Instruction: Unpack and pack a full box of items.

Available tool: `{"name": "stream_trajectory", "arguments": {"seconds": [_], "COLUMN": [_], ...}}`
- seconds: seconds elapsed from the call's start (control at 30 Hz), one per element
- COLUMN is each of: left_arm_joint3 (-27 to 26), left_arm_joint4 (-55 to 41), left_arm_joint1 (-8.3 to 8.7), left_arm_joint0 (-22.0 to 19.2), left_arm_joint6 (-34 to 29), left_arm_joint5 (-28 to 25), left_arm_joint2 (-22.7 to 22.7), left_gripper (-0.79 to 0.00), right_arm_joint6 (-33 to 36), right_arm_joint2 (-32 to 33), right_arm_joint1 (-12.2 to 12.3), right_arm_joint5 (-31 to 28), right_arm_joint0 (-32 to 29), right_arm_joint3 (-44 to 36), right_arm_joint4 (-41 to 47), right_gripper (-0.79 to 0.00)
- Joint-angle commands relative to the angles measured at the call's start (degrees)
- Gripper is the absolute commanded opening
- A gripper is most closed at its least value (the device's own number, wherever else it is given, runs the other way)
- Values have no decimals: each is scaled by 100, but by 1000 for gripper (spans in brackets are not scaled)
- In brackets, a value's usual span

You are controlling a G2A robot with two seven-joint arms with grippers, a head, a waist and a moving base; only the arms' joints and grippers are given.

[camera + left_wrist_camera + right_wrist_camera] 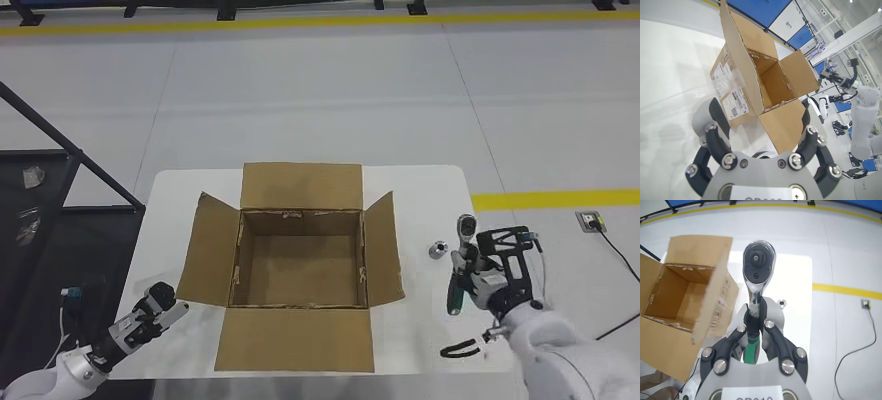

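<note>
The right gripper [468,268] hangs at the right edge of the white bench [425,195], jaws clamped on the green-and-black handle of a chrome ratchet wrench [758,264]. The left gripper [761,113] sits by the near left corner of the brown corrugated cardboard box [297,342], jaws spread wide. The box stands mid-bench, its four flaps folded out and its bare floor showing. A small ribbed silver socket [437,249] lies between box and wrench.

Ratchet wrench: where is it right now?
In the right wrist view the ratchet wrench is clamped in the right gripper, right of the open cardboard box, near the small socket on the table.
</note>
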Motion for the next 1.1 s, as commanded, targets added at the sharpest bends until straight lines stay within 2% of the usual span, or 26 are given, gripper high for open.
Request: {"name": "stream_trajectory", "arguments": {"seconds": [0.0,0.13,0.3,0.67,0.7,0.8,0.83,0.97,1.07], "left_arm_joint3": [0,0,0,0,0,0,0,0,0], "left_arm_joint4": [0,0,0,0,0,0,0,0,0], "left_arm_joint1": [0,0,0,0,0,0,0,0,0], "left_arm_joint0": [0,0,0,0,0,0,0,0,0], "left_arm_joint6": [0,0,0,0,0,0,0,0,0], "left_arm_joint5": [0,0,0,0,0,0,0,0,0], "left_arm_joint2": [0,0,0,0,0,0,0,0,0], "left_gripper": [0,0,0,0,0,0,0,0,0], "right_arm_joint6": [-44,133,-71,-446,-457,-499,-522,-574,-593], "right_arm_joint2": [182,240,117,85,85,81,82,72,87], "right_arm_joint1": [28,90,145,245,255,283,293,328,358], "right_arm_joint5": [-120,-109,139,181,163,138,139,130,132], "right_arm_joint0": [153,680,1288,1824,1862,1967,1995,2065,2073], "right_arm_joint3": [698,1956,3357,4704,4789,5031,5101,5255,5249], "right_arm_joint4": [306,219,-131,-168,-142,-107,-102,-48,-25], "right_gripper": [-785,-785,-785,-785,-754,-754,-739,-508,-459]}}
